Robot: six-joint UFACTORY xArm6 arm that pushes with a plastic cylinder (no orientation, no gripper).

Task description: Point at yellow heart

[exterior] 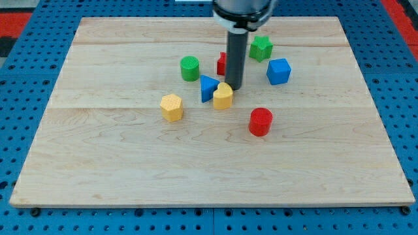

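Yellow heart (223,96) sits just above centre of the frame on the pale wooden bench (98,176). My tip (234,87) rests at its upper right edge, touching or as good as; the rod hides the exact contact. The tool is a bare rod with no jaws, so it grasps nothing, and "released" or "clenched" does not apply.

Neighbours: blue triangular block (208,87) touches the heart on its upper left. Red block (222,64) is half hidden behind the rod. Green cylinder (190,68) is further to the upper left. Green block (261,48) and blue cube (279,71) lie to the upper right. Yellow hexagonal block (172,107) is off to the left, and red cylinder (260,121) to the lower right, both clear of the heart.

Judgement: pointing step looks essentially complete, the tip being nearer the heart than any other block. Next move, if any, calls only for a tiny settle toward the heart. Risk: pushing further would shove the heart into the blue block.
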